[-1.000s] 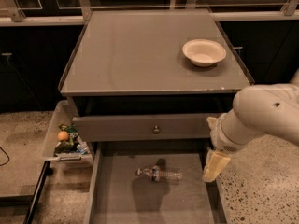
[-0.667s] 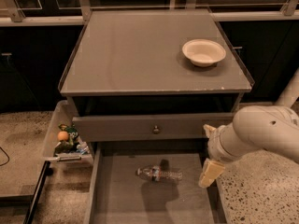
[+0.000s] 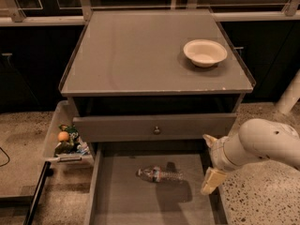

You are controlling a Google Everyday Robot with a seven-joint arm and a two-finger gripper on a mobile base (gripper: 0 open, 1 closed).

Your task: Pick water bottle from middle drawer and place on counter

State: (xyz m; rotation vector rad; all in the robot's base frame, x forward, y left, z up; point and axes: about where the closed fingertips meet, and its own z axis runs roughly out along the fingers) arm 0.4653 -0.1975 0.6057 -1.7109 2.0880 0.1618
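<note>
The water bottle [image 3: 159, 174] lies on its side on the flat bottom of the open middle drawer [image 3: 126, 205], near the middle, cap end to the left. My gripper [image 3: 211, 180] hangs at the end of the white arm [image 3: 262, 144] over the drawer's right wall, to the right of the bottle and apart from it. It holds nothing that I can see. The grey counter [image 3: 140, 55] is the cabinet top above, with a cream bowl [image 3: 205, 52] at its back right.
A shut drawer front with a small round knob [image 3: 156, 130] sits above the open drawer. A pale bin of colourful toys [image 3: 65, 139] stands to the left of the cabinet. Speckled floor lies on both sides. A white post [image 3: 288, 95] stands at the right.
My arm and gripper have sunk lower and drifted slightly right along the drawer's right side. The bottle and bowl have not moved.
</note>
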